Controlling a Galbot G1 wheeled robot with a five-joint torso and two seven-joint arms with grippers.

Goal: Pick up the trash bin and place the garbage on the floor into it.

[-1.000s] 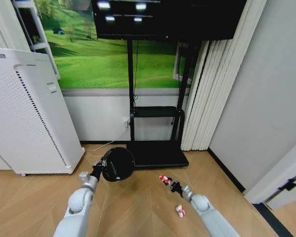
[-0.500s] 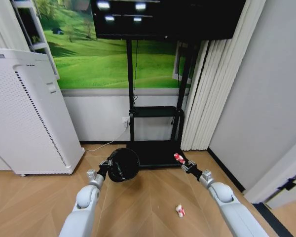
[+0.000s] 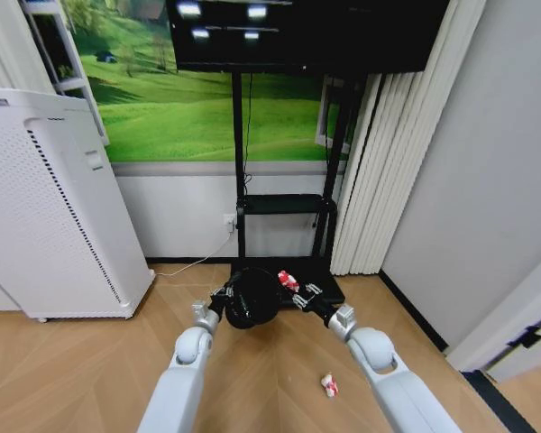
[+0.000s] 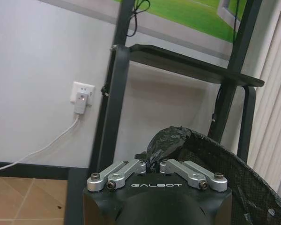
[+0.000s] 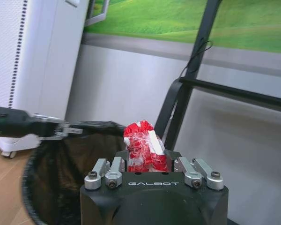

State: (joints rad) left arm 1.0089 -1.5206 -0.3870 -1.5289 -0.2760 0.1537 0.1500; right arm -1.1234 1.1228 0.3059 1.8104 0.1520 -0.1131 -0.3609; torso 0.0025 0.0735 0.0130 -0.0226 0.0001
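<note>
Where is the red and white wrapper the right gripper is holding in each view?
Head: wrapper at center, by the bin.
Left wrist: not in it.
Right wrist: wrapper at lower center, in the right gripper.
Shared landmark: TV stand.

Bright, even room light all round, shadows soft and faint on the floor (image 3: 279, 379). Ceiling lamps glare as white patches on the dark TV screen (image 3: 307, 32). Head view bows straight lines near its edges. Both wrist views go soft up close.
</note>
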